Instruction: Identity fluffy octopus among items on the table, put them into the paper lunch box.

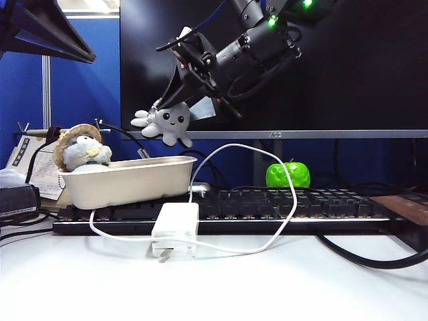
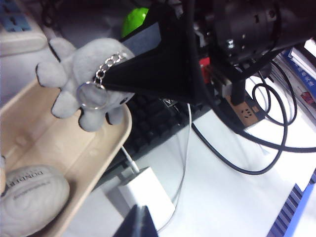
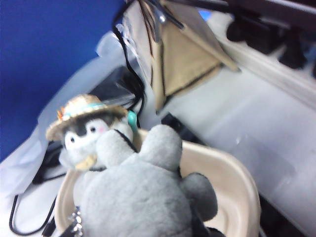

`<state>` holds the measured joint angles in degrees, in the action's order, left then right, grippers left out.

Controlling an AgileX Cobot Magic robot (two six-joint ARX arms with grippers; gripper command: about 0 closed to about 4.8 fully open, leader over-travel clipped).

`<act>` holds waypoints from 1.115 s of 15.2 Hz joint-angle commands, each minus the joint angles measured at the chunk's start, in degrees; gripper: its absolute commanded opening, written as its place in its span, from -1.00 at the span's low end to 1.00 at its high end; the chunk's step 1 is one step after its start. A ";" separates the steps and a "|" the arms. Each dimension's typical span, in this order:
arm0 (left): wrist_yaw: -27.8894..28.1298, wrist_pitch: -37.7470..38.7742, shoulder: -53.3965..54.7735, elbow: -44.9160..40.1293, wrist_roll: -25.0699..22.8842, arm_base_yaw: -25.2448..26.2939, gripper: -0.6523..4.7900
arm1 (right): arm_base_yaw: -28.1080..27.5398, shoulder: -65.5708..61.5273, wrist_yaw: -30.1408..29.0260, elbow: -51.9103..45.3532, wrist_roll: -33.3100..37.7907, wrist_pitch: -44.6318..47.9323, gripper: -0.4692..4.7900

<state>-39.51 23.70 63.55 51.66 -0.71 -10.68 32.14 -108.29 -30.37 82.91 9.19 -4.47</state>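
Your right wrist view is filled low down by the fluffy octopus (image 3: 143, 197), grey, seen from behind, tentacles spread, hanging over the paper lunch box (image 3: 237, 182). Beyond it, at the box's far end, you have a plush animal in a straw hat (image 3: 84, 133). The view is blurred; the gripper's fingers cannot be made out.

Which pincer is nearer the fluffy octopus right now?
Right. The right pincer holds the fluffy octopus above the paper lunch box; the left pincer hangs apart, at the exterior view's upper left.
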 commanded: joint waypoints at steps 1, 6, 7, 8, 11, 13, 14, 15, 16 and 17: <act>0.04 -0.68 -0.22 0.31 -0.87 -0.02 -0.77 | 0.07 -0.57 -0.87 0.22 -0.15 2.21 0.01; 3.93 -0.66 -0.22 0.31 -0.85 -0.31 -0.77 | 0.85 -1.73 -0.81 0.22 -0.15 4.11 0.01; 3.96 -0.68 -0.22 0.31 -0.87 -0.31 -0.77 | 1.18 -1.77 -0.81 0.20 -0.13 4.63 0.01; 3.93 -0.68 -0.22 0.31 -0.85 -0.31 -0.77 | 1.70 -2.10 -0.81 0.22 -0.13 5.22 0.01; 3.91 -0.42 -0.22 0.31 -0.83 -0.31 -0.77 | 2.95 -3.58 1.11 0.20 -0.15 5.66 0.01; 3.89 0.17 -0.22 0.31 -0.83 -0.31 -0.77 | 2.95 -4.50 2.36 0.20 -0.15 5.55 0.01; 3.89 0.79 -0.22 0.31 -0.83 -0.31 -0.77 | 2.84 -4.61 3.58 0.20 -0.17 5.66 0.01; 3.91 1.01 -0.22 0.31 -0.83 -0.31 -0.77 | 2.84 -4.61 3.43 0.20 -0.17 5.90 0.01; 3.91 1.01 -0.22 0.31 -0.85 -0.31 -0.77 | 2.82 -4.61 3.65 0.20 -0.17 5.88 0.01; 3.89 0.98 -0.22 0.31 -0.85 -0.31 -0.77 | 2.82 -4.61 4.20 0.20 -0.15 5.62 0.01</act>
<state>-35.40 24.88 63.53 51.66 -1.37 -10.87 34.96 -113.23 -26.70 82.91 9.19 0.32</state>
